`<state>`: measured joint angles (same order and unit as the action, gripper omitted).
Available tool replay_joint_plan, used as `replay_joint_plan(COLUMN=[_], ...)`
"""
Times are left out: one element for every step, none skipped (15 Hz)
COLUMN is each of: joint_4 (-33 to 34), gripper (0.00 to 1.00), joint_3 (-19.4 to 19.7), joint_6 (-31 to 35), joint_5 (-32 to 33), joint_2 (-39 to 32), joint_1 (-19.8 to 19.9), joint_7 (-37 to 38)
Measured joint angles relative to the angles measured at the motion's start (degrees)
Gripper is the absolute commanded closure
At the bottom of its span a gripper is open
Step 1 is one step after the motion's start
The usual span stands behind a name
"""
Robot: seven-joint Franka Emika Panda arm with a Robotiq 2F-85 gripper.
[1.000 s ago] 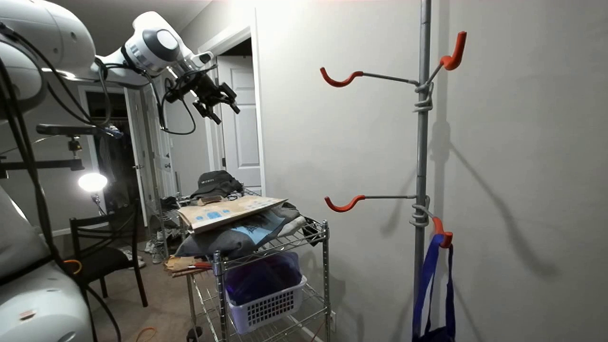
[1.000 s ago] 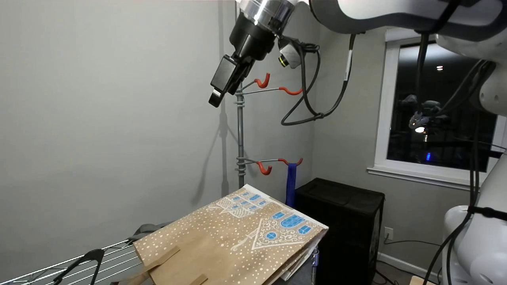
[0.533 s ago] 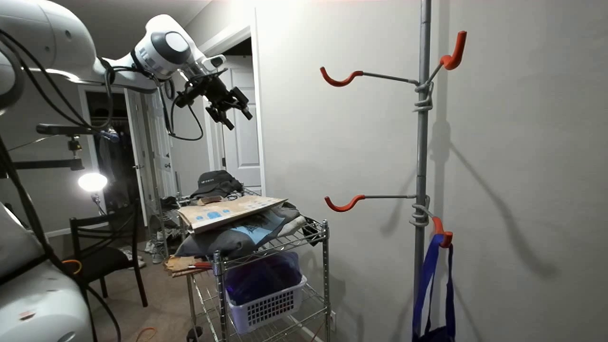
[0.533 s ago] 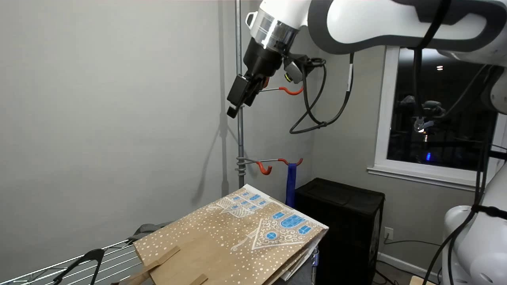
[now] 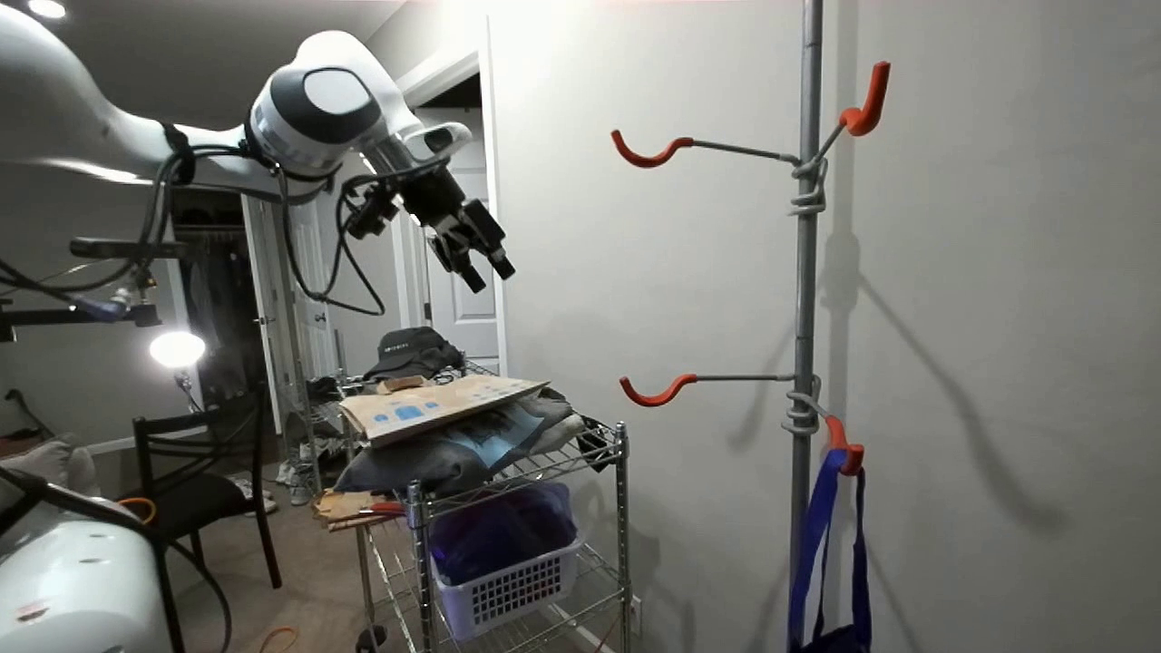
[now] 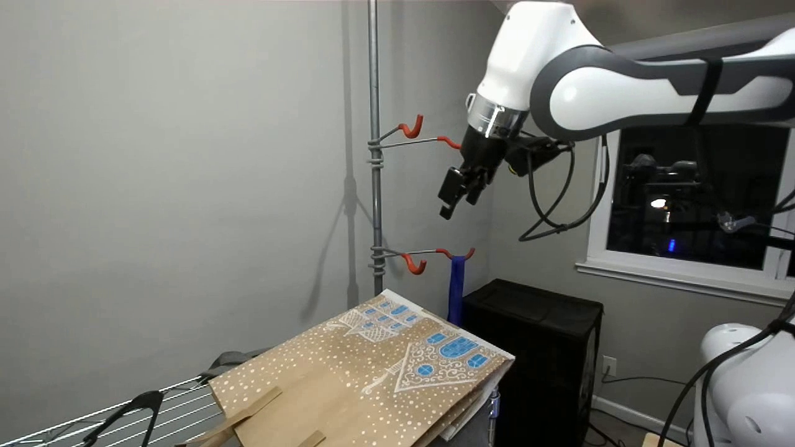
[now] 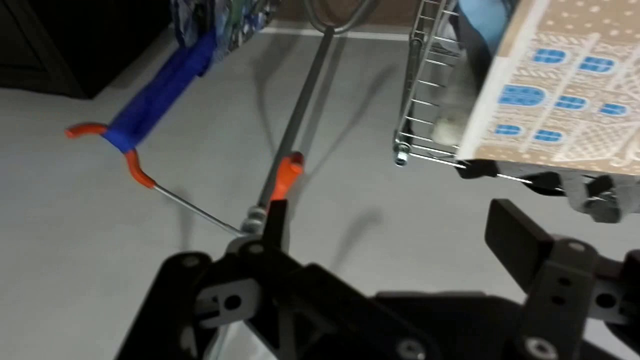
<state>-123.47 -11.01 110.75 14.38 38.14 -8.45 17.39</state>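
Note:
My black gripper (image 5: 491,273) is open and empty in mid-air, tilted downward, and it also shows in both the other exterior picture (image 6: 459,205) and the wrist view (image 7: 389,215). Below it a brown paper bag (image 6: 348,366) with white and blue house prints lies on grey cloth (image 5: 399,467). A grey pole (image 5: 804,299) with red-orange hooks (image 5: 659,390) stands by the wall. A blue strap (image 5: 810,544) hangs from a lower hook, and shows in the wrist view (image 7: 155,95). There the left finger overlaps an orange hook (image 7: 286,177); no contact is evident.
A wire rack (image 5: 622,535) carries the bag, a dark cap (image 5: 413,349) and, lower down, a white basket (image 5: 463,609). A black box (image 6: 540,335) stands below the window (image 6: 695,205). A black chair (image 5: 204,485) and lit lamp (image 5: 177,348) are farther back.
The arm and gripper have moved right and down in both exterior views. The gripper stays open and empty. The bag, pole and strap have not visibly moved.

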Motion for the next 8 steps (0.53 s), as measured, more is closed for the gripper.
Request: replay_joint_plan(joint_4=[-2.3,-4.4,-6.5,-8.5,-10.4,-12.1,-13.7,-15.1], gripper=[0.00,0.00,0.00,0.00,0.00,0.00,0.00,0.00], joint_3=[1.7,3.5,5.5,7.7,9.9,12.2,14.3,16.2], joint_6=[0.1,0.4,1.1,2.0,3.3,5.0,6.8,8.9], joint_5=[0.0,0.0,0.0,0.0,-0.1,-0.1,-0.1,-0.1], joint_2=[1.8,3.4,4.6,5.5,6.0,6.0,5.6,4.9], joint_1=[1.6,3.3,4.9,6.5,8.1,9.7,11.3,12.8], joint_7=[0.0,0.0,-0.1,-0.2,-0.4,-0.9,-1.4,-1.8])
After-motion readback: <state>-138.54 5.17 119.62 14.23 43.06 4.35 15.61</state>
